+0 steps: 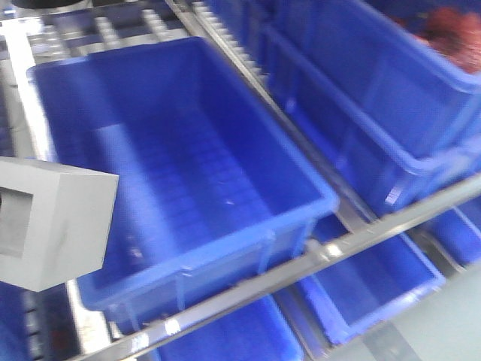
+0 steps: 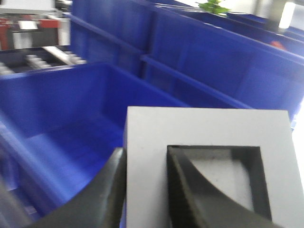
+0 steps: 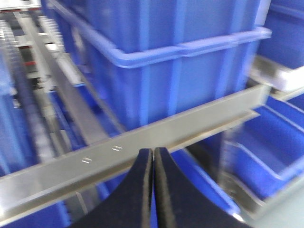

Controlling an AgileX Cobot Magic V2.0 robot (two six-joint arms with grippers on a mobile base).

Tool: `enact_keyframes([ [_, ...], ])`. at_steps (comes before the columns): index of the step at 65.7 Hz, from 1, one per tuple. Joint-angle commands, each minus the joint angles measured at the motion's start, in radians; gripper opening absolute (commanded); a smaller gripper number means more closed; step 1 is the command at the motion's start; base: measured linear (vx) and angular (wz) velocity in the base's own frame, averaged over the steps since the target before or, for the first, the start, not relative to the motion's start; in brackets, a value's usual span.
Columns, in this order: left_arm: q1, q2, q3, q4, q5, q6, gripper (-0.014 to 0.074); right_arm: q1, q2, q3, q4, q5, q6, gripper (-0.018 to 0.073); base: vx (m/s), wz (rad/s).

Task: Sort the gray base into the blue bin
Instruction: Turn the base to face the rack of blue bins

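The gray base [image 1: 52,226] is a matte gray block with a square recess, held in the air at the left edge of the front view, beside the near left corner of the blue bin [image 1: 308,177]. In the left wrist view the gray base [image 2: 147,156] fills the lower right, and my left gripper [image 2: 146,164] is shut on its wall, one finger outside and one inside the recess. The blue bin [image 2: 52,95] lies beyond it, with a bare grid floor. My right gripper [image 3: 153,154] is shut on nothing, in front of a metal rail.
A metal rack rail [image 1: 316,259] runs along the bin's front. More blue crates [image 1: 391,98] stand to the right, and others [image 1: 376,286] sit on the shelf below. Roller tracks [image 1: 90,30] lie behind the bin. A blue crate [image 3: 180,71] stands above the rail [image 3: 118,152].
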Motion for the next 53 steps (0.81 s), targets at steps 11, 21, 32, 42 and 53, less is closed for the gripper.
enact_keyframes([
  [11,-0.002,-0.001,-0.031,-0.007,-0.11,-0.007,-0.0006,0.0,-0.002,0.0,-0.007,-0.074,-0.007,-0.0005,0.1,0.5],
  [21,-0.002,-0.001,-0.031,-0.007,-0.11,-0.007,-0.0006,0.0,-0.002,0.0,-0.007,-0.074,-0.007,-0.0005,0.09,0.35],
  [32,-0.002,-0.001,-0.031,-0.007,-0.11,-0.007,-0.0006,0.0,-0.002,0.0,-0.007,-0.074,-0.007,-0.0005,0.07,0.29],
  [42,-0.002,-0.001,-0.031,-0.007,-0.11,-0.007,-0.0006,0.0,-0.002,0.0,-0.007,-0.074,-0.007,-0.0005,0.07,0.36],
  [53,-0.002,-0.001,-0.031,-0.007,-0.11,-0.007,-0.0006,0.0,-0.002,0.0,-0.007,-0.074,-0.007,-0.0005,0.08,0.38],
])
